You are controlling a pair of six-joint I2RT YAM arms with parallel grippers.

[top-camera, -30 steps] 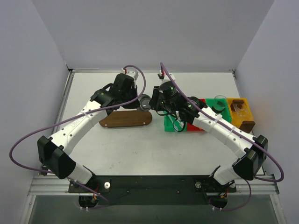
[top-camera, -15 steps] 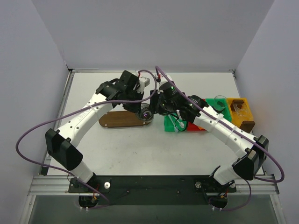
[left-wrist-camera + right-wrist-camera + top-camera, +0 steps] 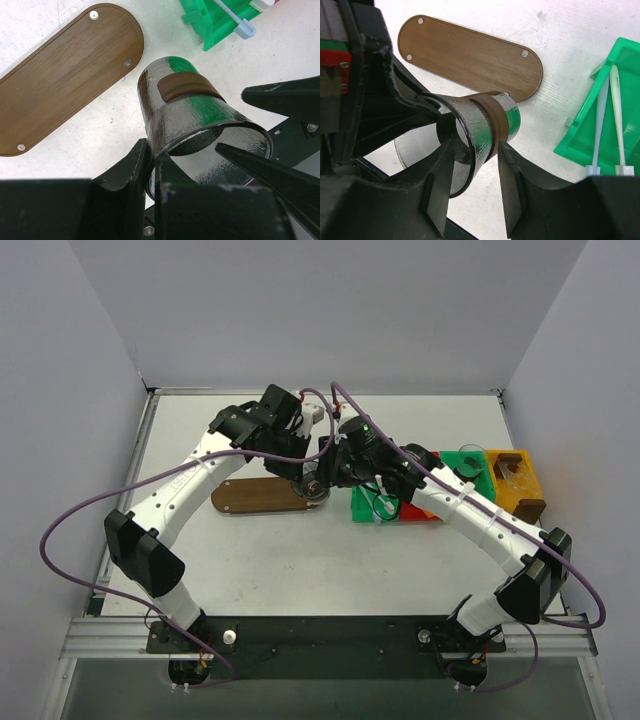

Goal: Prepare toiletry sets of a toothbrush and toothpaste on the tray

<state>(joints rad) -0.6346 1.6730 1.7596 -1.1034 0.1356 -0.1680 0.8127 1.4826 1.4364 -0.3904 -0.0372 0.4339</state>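
While both arms lean in over the table, I log them meeting mid-table, the left arm coming from one side and the right arm from the other. I see the tray lying flat on the table, long axis left to right, just left of a green bin. Further right sit a red bin, partly under the right arm, then a second green bin and a yellow bin. Between the two wrists is a clear cup, tilted with its mouth toward the left wrist camera, at the tray's right end. It touches neither wood nor table. On the left gripper the fingers are nearly closed, pinching the cup's rim wall, one inside and one outside. The right gripper is partly open and closing on the cup's wall. Two toothbrushes lie side by side, lengthwise, in the green bin nearest the tray, apart from the tray itself.
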